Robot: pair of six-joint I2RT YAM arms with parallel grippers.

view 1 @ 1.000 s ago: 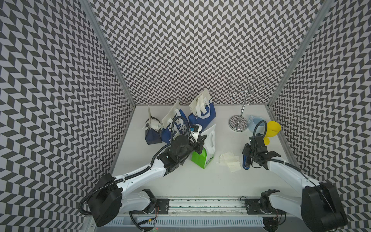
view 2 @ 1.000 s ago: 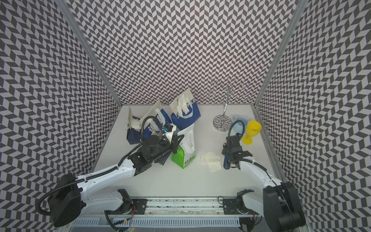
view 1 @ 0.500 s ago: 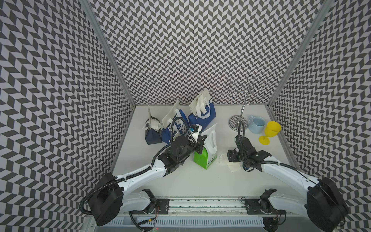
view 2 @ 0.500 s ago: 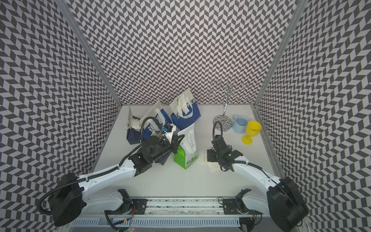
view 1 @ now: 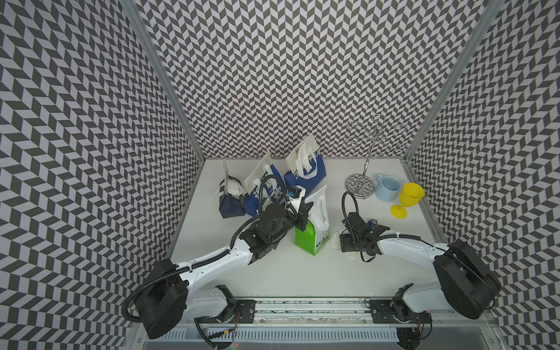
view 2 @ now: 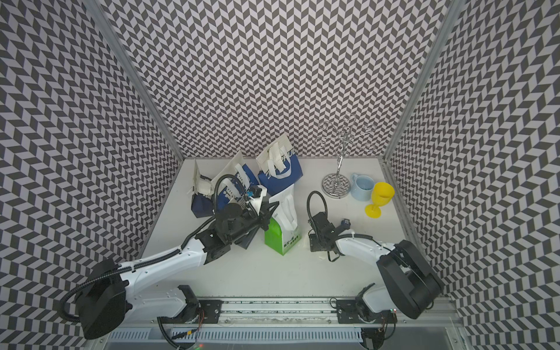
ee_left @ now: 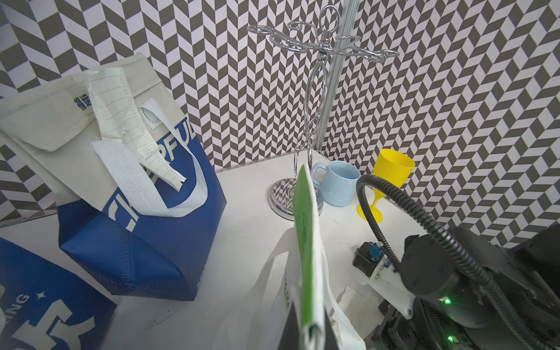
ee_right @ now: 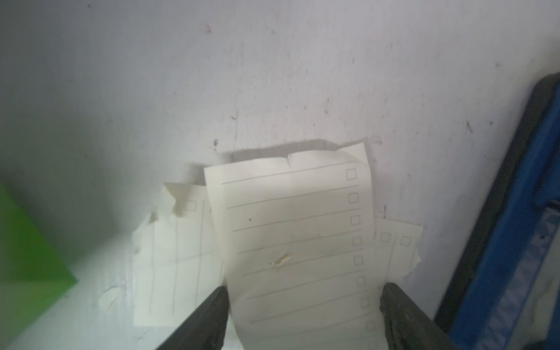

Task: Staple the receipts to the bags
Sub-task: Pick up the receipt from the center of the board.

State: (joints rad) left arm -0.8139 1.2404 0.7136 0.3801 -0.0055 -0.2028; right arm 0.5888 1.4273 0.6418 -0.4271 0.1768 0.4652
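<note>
**Receipts** (ee_right: 172, 257): a loose, overlapping pile on the table (ee_right: 272, 75), just beside the green bag (view 1: 309, 242). In both top views the pile is almost wholly hidden under the right gripper (ee_right: 303, 321). Its fingers stand apart on either side of the top slip (ee_right: 297, 236); contact cannot be told. Stapler (ee_right: 515, 227) is cut off at the frame edge. Left gripper (view 1: 304, 217) is clamped on the green bag's upper rim, fingertips obscured. 3 blue bags (view 1: 306, 177) stand behind; 1 bears a lined slip (ee_left: 133, 130) on its face.
</note>
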